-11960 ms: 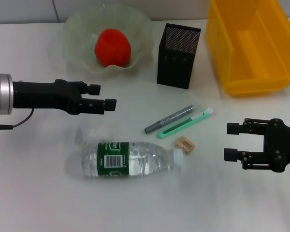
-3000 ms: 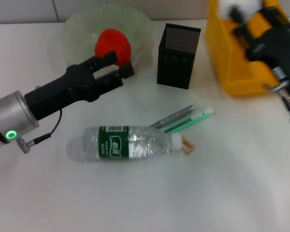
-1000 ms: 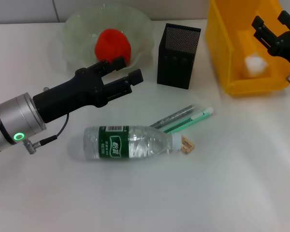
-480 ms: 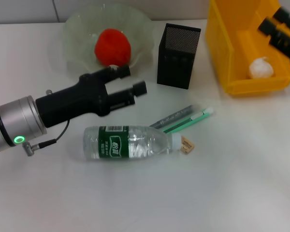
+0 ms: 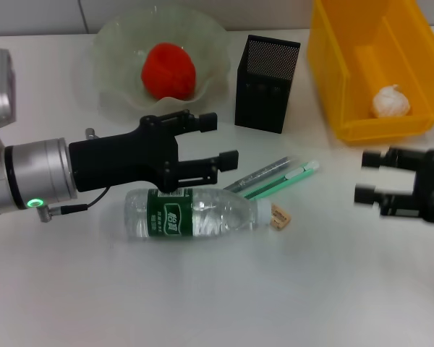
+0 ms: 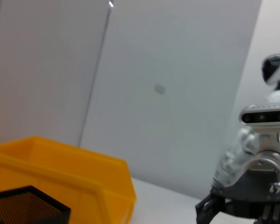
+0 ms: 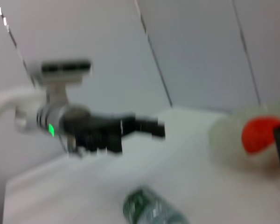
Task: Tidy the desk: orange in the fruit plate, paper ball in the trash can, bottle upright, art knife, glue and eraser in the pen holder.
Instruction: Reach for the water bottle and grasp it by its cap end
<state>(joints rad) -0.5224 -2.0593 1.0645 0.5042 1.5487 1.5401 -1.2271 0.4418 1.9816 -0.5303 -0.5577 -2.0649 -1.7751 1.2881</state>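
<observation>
I see the bottle (image 5: pixel 195 216) lying on its side near the middle of the desk (image 5: pixel 217 303). Its long line runs from left to right, with the cap end on the right, almost touching the little eraser (image 5: pixel 278 216). I think standing it up is the next job.

My left gripper (image 5: pixel 202 144) is the near one. It hangs just behind and above the bottle, and its two fingers are wide apart with nothing between them. The fingers point to the right, along the bottle's long line, so I think I must come down and close across the bottle's body.

Behind the cap end lie the grey glue stick (image 5: pixel 259 173) and the green knife (image 5: pixel 286 178), side by side and slanted. The black pen holder (image 5: pixel 266 83) stands farther back. The orange (image 5: pixel 169 69) sits in the fruit plate (image 5: pixel 116 43) near the back left corner. The paper ball (image 5: pixel 392 101) is in the yellow bin (image 5: pixel 347 65) at the back right.

My right gripper (image 5: pixel 371 177) is still moving near the right edge, well apart from the bottle, fingers apart and empty.
</observation>
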